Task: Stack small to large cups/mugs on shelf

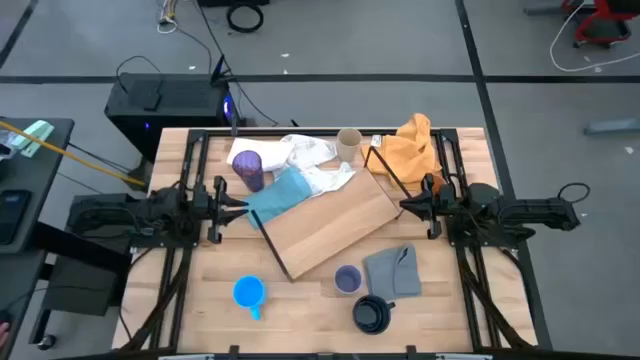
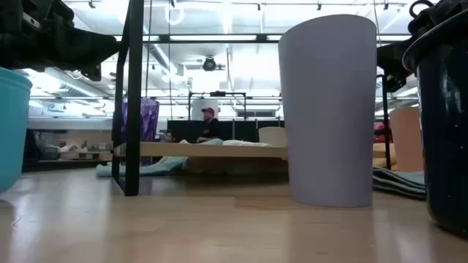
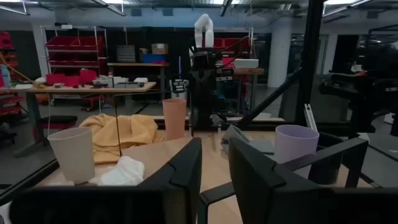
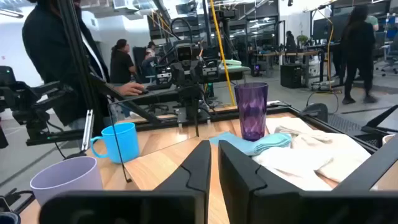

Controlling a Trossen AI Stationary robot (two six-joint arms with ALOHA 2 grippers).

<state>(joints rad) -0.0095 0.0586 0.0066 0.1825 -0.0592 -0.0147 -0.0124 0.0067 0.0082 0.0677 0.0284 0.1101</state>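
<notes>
Purple tumbler stands upright at the shelf's far-left corner, beside white and teal cloths; contents not visible. Beige cup stands by the orange cloth. Lavender cup, black mug and grey cloth sit near the front edge; blue mug front-left. The shelf lies diagonally mid-table.

Left gripper hovers at the shelf's left end, right gripper at its right end; each has a narrow gap, nothing grasped.

People work at benches beyond.
</notes>
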